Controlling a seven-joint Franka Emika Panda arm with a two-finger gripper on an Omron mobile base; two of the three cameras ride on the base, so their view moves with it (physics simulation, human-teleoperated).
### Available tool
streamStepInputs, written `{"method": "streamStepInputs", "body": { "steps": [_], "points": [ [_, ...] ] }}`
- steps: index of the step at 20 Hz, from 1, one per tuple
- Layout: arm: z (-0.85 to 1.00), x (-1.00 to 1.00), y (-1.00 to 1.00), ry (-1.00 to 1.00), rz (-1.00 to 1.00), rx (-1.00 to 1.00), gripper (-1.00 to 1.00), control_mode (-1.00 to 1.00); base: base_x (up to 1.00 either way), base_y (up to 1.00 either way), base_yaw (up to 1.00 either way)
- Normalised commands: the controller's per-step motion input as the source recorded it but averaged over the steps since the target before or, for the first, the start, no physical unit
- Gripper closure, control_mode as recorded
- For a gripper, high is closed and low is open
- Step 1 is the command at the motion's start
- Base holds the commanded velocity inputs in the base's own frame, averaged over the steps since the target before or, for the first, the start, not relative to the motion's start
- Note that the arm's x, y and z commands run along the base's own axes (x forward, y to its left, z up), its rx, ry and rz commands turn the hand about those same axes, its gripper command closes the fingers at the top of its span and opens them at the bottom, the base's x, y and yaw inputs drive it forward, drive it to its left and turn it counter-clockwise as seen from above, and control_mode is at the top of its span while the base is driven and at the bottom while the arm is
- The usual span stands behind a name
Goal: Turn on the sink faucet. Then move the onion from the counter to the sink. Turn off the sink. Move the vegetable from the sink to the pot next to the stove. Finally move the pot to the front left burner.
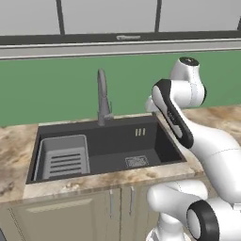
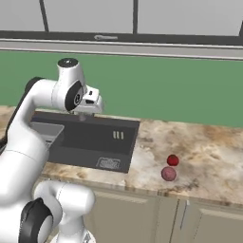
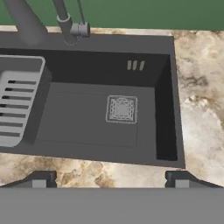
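Counter (image 2: 199, 156): beige-brown marbled stone worktop, running across the whole width in both base views; pale beige cabinet fronts (image 1: 70, 212) with slim metal handles below it.
Sink (image 1: 160, 141): wide dark grey rectangular basin sunk into the counter; square drain grate (image 3: 121, 108) on its floor, three small slots on the back wall.
Tray insert (image 1: 63, 157): lighter grey, slotted, at the 9 o'clock end of the basin in the left base view.
Sink faucet (image 1: 102, 96): tall slim grey metal, upright at the 12 o'clock rim of the sink; in the hand view its base with a short side stub sits at about 11 o'clock. No water visible.
Onion (image 2: 168, 173): dull reddish ball on the counter, at 3 o'clock from the sink in the right base view, well apart from the basin, near the front edge.
Second ball (image 2: 173, 160): brighter red, smaller, just beside the onion at its 12 o'clock side.
Wall: flat green backsplash (image 1: 47, 89) behind the counter, a grey ledge above it, pale window panes with dark frames on top.
Gripper (image 3: 110, 179): above the sink's front rim, looking down into the basin; jaws spread wide, nothing between them.
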Motion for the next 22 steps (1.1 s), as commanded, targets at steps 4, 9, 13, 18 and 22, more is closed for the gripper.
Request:
{"method": "streamStepInputs", "body": {
  "steps": [4,9,13,18,22],
  "points": [
    [0.00,0.00,0.00,0.00,0.00,0.00,-1.00,1.00,0.06,-0.55,0.00],
    [0.00,0.00,0.00,0.00,0.00,0.00,-1.00,1.00,0.41,-0.19,-0.01],
    [0.00,0.00,0.00,0.00,0.00,0.00,-1.00,1.00,0.50,-0.16,-0.01],
    [0.00,0.00,0.00,0.00,0.00,0.00,-1.00,1.00,0.41,-0.05,0.00],
    [-0.06,-0.02,-0.01,-0.02,0.01,0.00,-1.00,-1.00,0.00,0.00,0.00]
  ]
}}
